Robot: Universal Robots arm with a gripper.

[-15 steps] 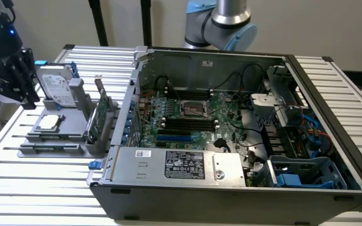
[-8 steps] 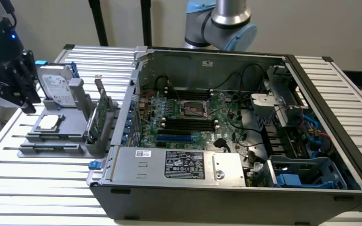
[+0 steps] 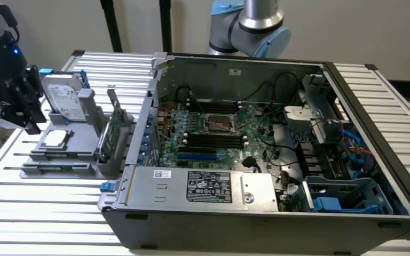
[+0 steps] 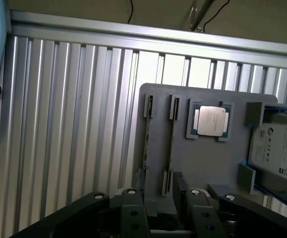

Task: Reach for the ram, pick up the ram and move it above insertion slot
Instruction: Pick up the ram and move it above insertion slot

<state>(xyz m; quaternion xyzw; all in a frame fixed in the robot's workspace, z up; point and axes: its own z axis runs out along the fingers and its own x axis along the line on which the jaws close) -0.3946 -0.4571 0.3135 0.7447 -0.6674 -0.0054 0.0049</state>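
Observation:
The ram (image 4: 170, 146) stands on edge as a thin dark strip in the clips of the grey holder (image 4: 202, 163), beside a square silver processor chip (image 4: 211, 121). My gripper (image 4: 163, 198) hovers above one end of the strip, its black fingers (image 4: 128, 198) open and holding nothing. In the exterior view my gripper (image 3: 21, 112) hangs at that view's left, next to the grey holder (image 3: 59, 160). The black memory slots (image 3: 212, 141) lie on the motherboard inside the open computer case (image 3: 262, 213).
A silver hard drive (image 3: 62, 96) stands upright on the holder, and a green expansion card (image 3: 112, 133) stands between holder and case. The case wall (image 3: 148, 106) rises close to the holder. Ribbed metal tabletop (image 3: 41, 213) surrounds everything. Cables and drive cages fill the case's right side.

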